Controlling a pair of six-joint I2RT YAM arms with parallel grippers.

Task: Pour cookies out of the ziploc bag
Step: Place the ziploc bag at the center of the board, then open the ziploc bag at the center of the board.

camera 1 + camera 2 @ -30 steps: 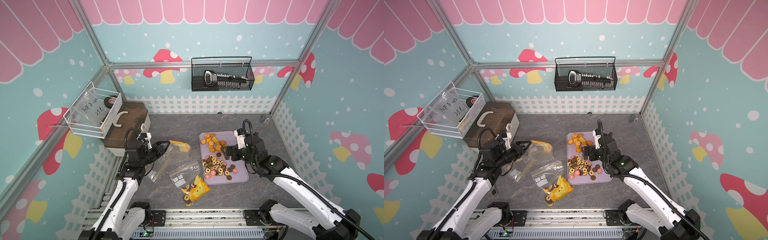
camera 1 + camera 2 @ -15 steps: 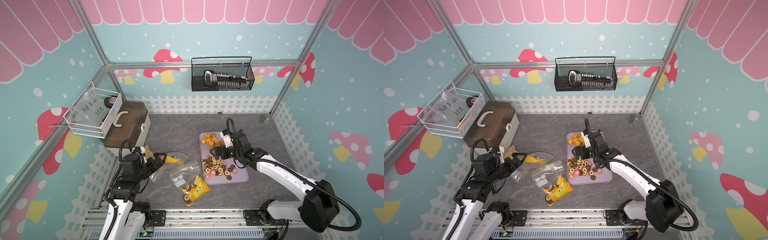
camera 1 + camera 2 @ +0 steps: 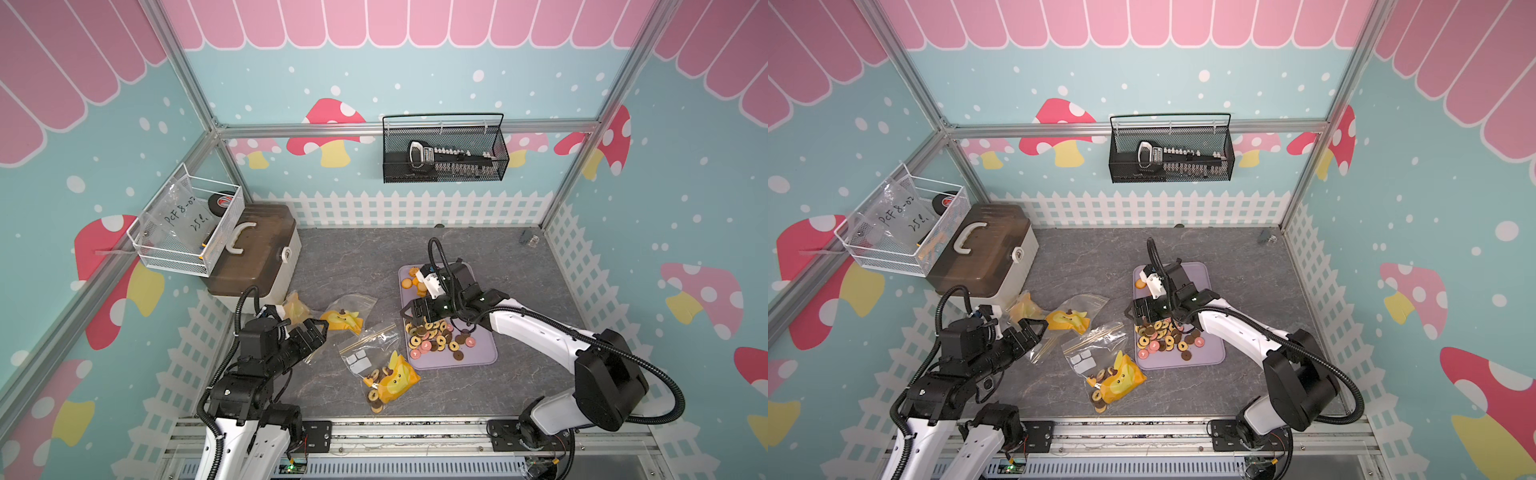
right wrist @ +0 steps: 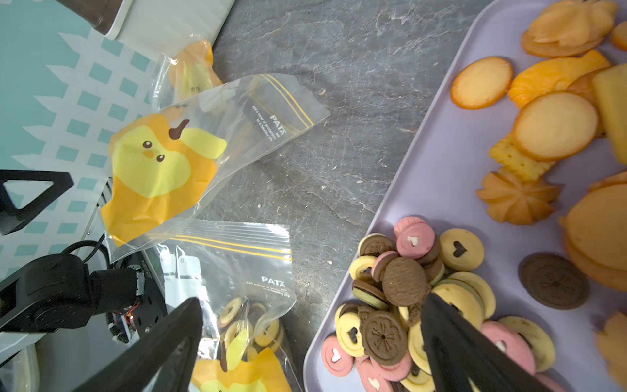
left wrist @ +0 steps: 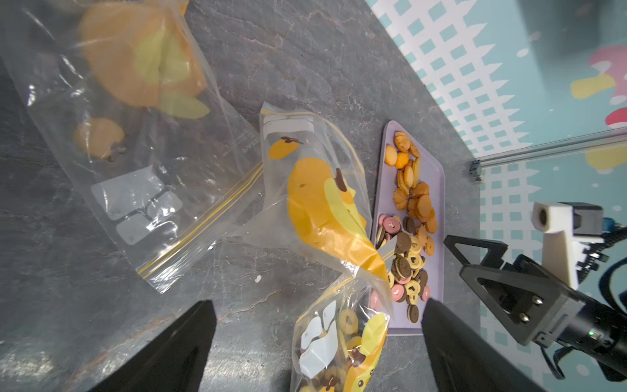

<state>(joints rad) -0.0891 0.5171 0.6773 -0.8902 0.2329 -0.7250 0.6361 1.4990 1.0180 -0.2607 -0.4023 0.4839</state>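
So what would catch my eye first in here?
Probably the lilac tray on the grey table, heaped with cookies: orange ones at the back, brown, pink and yellow ones nearer the front. Left of it lie three clear zip bags printed with an orange-and-yellow cartoon; the bag nearest the front has cookies inside. The right arm hangs above the tray, fingers spread open.
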